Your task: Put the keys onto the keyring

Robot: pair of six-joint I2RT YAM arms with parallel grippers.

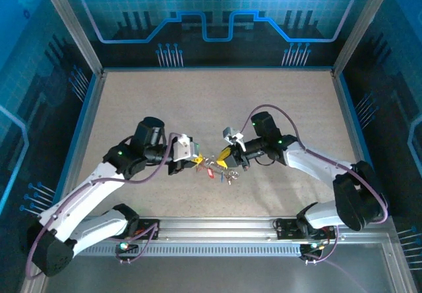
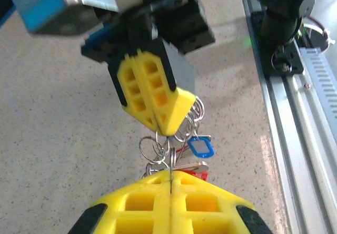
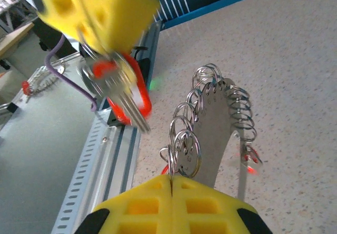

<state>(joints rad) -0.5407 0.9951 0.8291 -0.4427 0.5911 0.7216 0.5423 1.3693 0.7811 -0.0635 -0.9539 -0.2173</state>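
Both grippers meet tip to tip over the middle of the table. My right gripper (image 3: 171, 180) is shut on a small split ring at the rim of the keyring (image 3: 216, 123), a grey metal arch lined with small rings. Opposite it, my left gripper (image 3: 108, 47) looks blurred, with red-headed and silvery keys (image 3: 131, 99) hanging under its tips. In the left wrist view, my left gripper (image 2: 172, 178) is shut on a thin metal ring seen edge-on. A blue-headed key (image 2: 201, 147) and a red one (image 2: 199, 175) dangle just beyond. From above, the keys (image 1: 214, 169) hang between the left gripper (image 1: 196, 160) and the right gripper (image 1: 227, 158).
An aluminium rail (image 2: 295, 118) with the arm bases runs along the table's near edge. The speckled tabletop (image 1: 217, 101) stretches back to the blue rear wall. Metal cage posts (image 1: 69, 22) stand at the back corners.
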